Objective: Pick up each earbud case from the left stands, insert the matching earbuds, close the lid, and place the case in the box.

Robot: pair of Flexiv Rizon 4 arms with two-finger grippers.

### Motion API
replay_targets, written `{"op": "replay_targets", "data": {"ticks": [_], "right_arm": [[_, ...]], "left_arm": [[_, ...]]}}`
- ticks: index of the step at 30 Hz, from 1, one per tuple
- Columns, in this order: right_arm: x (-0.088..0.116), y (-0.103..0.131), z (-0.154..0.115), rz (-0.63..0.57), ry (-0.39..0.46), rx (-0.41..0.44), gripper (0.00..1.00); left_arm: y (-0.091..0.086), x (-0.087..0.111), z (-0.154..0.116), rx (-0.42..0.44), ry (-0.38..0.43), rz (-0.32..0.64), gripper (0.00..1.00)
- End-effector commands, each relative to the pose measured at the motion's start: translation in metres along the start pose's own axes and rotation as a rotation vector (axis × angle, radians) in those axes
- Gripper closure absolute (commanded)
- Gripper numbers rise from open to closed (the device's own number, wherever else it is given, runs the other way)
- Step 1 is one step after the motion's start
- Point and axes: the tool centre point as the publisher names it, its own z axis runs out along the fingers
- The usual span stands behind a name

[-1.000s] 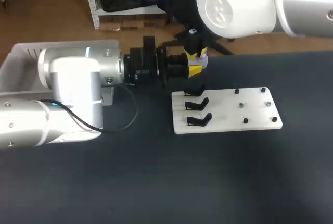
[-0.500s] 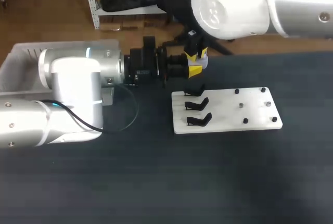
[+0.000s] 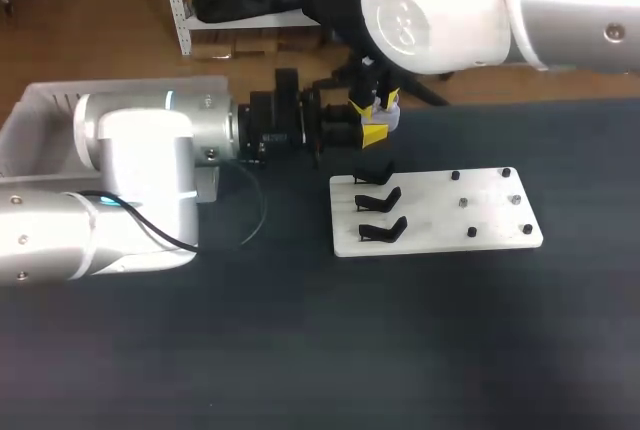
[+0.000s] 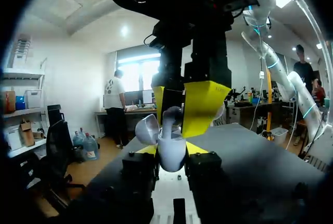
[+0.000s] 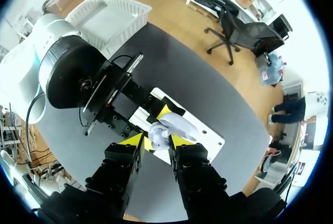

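A pale lavender earbud case (image 4: 171,151), lid open, sits upright between the black fingers of my left gripper (image 4: 170,160), which is shut on it. Seen from the head camera, the case (image 3: 386,116) hangs just behind the white stand board (image 3: 480,205), with my left gripper (image 3: 368,134) coming in level from the left. My right gripper (image 3: 373,105) points straight down over it. Its yellow fingertips (image 5: 134,140) stand apart on either side of the case (image 5: 169,127), so my right gripper (image 5: 156,143) is only a little open.
Three black stands (image 3: 380,200) line the board's left side, and small black pegs (image 3: 463,202) dot its right half. A white basket (image 3: 40,110) stands at the table's far left, behind my left arm. Dark tabletop lies in front of the board.
My right gripper's fingers have spread apart over the case. My left gripper and the case have stayed put.
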Motion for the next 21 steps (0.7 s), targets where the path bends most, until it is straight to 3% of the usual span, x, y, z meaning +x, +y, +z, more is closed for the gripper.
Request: {"op": "replay_targets", "data": {"ticks": [1,21], "right_arm": [[-0.001,-0.003,0.000,0.002,-0.005,0.004,0.68],[0.002,-0.001,-0.012,0.016,-0.030,0.006,0.64]], "left_arm": [[-0.004,-0.001,0.000,-0.005,-0.003,0.003,1.00],[-0.004,-0.001,0.000,-0.005,-0.003,0.003,1.00]]}}
